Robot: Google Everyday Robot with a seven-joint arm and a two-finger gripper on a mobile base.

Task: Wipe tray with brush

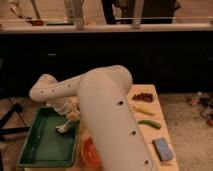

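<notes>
The dark-green tray (pixel 42 145) lies on the left part of the table. My white arm reaches from the lower right across to it. My gripper (pixel 69 117) hangs over the tray's right side, near the rim. The brush (pixel 63 128), with a whitish bristle head, sits just below the gripper with its head down on the tray floor. The gripper holds its pale handle.
A small round orange bowl (pixel 90 152) stands right of the tray, partly behind my arm. A blue sponge (pixel 162 148), a green pod (pixel 149 123), a yellow piece (pixel 143 109) and dark red fruit (pixel 143 97) lie on the table's right side. A dark counter runs behind.
</notes>
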